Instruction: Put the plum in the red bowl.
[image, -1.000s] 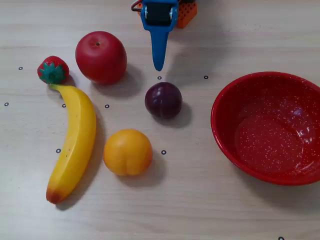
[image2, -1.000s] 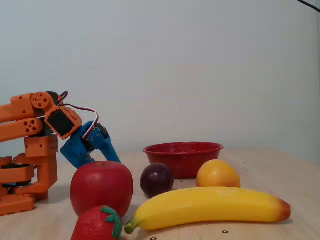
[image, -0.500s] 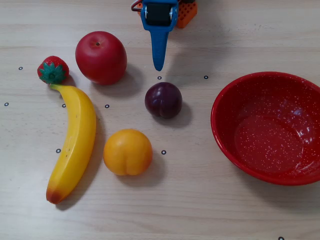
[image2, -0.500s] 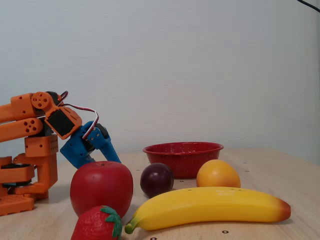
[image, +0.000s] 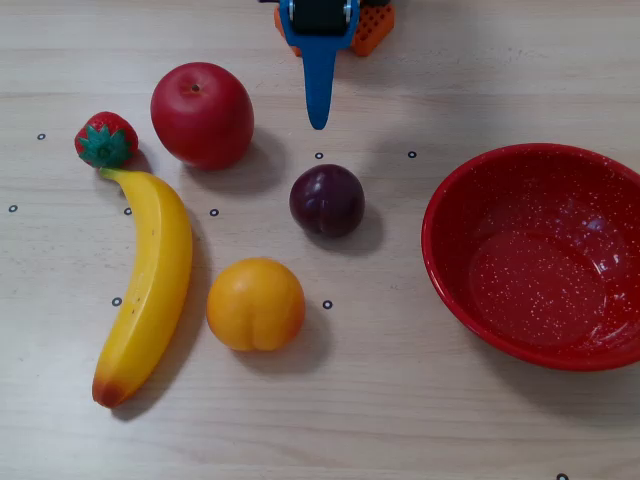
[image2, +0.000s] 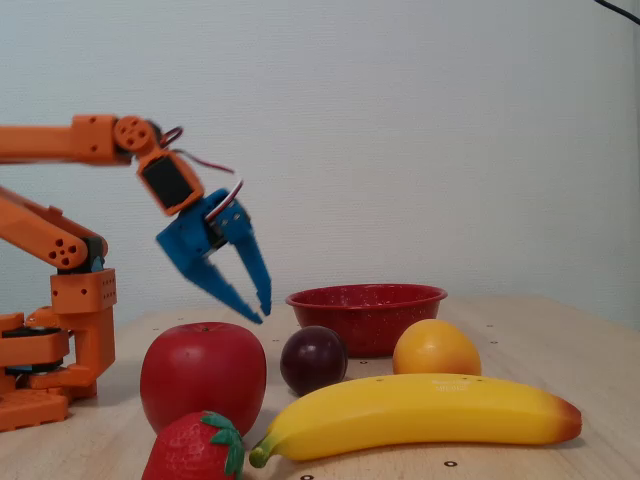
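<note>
Fixed view from above, left to right: a strawberry (image: 105, 141) and a banana (image: 147, 284) at the left edge, an apple (image: 201, 113) and an orange fruit (image: 256, 304) beside them, then the plum (image: 327, 200) alone on the bare table (image: 380, 420), well apart from the red bowl (image: 450, 285) at the right, which is empty. The blue gripper (image: 319, 122) points down from the top edge, near the plum but not touching it. In a fixed view from the side, the gripper (image2: 258, 311) hangs above the tabletop with its 2 fingers slightly parted and nothing between them. Judged from this, the step in hand is the approach. The next move calls for wider jaws, a descent over the plum, a firm pinch on that round, smooth fruit, then a carry rightward to the bowl.
</note>
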